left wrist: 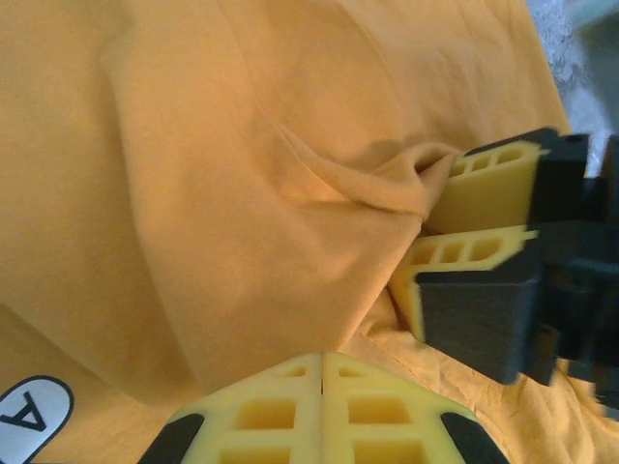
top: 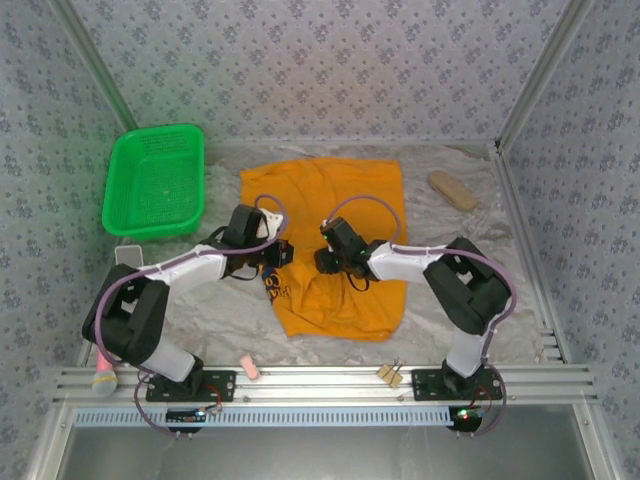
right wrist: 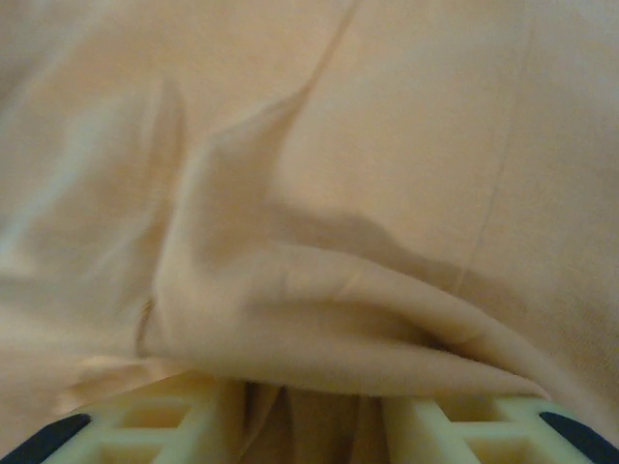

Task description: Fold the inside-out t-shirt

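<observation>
The inside-out t-shirt (top: 335,215) lies spread on the table, orange-yellow, with a bit of dark print (top: 277,287) at its left edge. My left gripper (top: 272,252) is over that left edge. In the left wrist view its fingers (left wrist: 322,360) are pressed together, and a ridge of the shirt's cloth (left wrist: 242,242) runs into my right gripper's jaws. My right gripper (top: 330,257) is at the shirt's middle. Its fingers (left wrist: 426,227) are closing on a fold, and bunched cloth (right wrist: 319,329) fills the gap between them (right wrist: 309,411).
A green plastic basket (top: 155,185) stands at the back left. A tan oblong object (top: 453,190) lies at the back right. On the front rail are a pink piece (top: 250,368) and a wooden clothespin (top: 390,375). Patterned walls close in the table.
</observation>
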Available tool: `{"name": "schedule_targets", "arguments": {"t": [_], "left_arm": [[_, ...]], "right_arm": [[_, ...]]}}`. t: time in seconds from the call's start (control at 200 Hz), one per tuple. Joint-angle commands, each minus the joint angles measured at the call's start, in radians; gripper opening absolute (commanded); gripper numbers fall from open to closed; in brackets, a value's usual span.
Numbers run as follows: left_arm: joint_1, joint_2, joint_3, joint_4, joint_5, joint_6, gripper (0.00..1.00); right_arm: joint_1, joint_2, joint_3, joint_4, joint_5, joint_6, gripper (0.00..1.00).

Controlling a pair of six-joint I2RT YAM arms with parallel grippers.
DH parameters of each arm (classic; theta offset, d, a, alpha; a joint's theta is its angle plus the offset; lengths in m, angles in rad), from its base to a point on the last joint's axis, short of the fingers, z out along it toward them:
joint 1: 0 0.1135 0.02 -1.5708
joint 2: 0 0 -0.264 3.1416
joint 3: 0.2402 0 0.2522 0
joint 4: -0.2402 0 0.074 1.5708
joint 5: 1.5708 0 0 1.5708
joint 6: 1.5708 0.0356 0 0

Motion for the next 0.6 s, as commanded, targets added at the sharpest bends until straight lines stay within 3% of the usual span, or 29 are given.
{"name": "schedule_targets", "arguments": {"t": [0.0,0.13,0.26,0.34,0.455,0.595], "left_arm": [[0.038,-0.026,0.001,0.008,0.019,-0.022,0.0],[0.088,-0.03,-0.013,0.006,-0.022,-0.02,0.0],[0.124,-0.016,0.013,-0.024,-0.083,-0.01,0.0],[0.13,0.009,0.039,-0.035,-0.106,-0.001,0.0],[0.132,0.061,0.081,-0.051,-0.144,0.006,0.0],[0.132,0.151,0.102,-0.024,-0.162,0.023,0.0]], "right_arm": [[0.0,0.033,0.024,-0.067,0.072,0.023,0.31],[-0.015,-0.038,-0.001,-0.054,-0.018,-0.011,0.09],[-0.079,-0.149,-0.003,-0.077,-0.302,-0.11,0.0],[-0.123,-0.226,0.001,-0.12,-0.482,-0.188,0.0],[-0.144,-0.319,-0.011,-0.217,-0.64,-0.324,0.0],[-0.175,-0.362,-0.108,-0.171,-0.893,-0.338,0.0]]}}
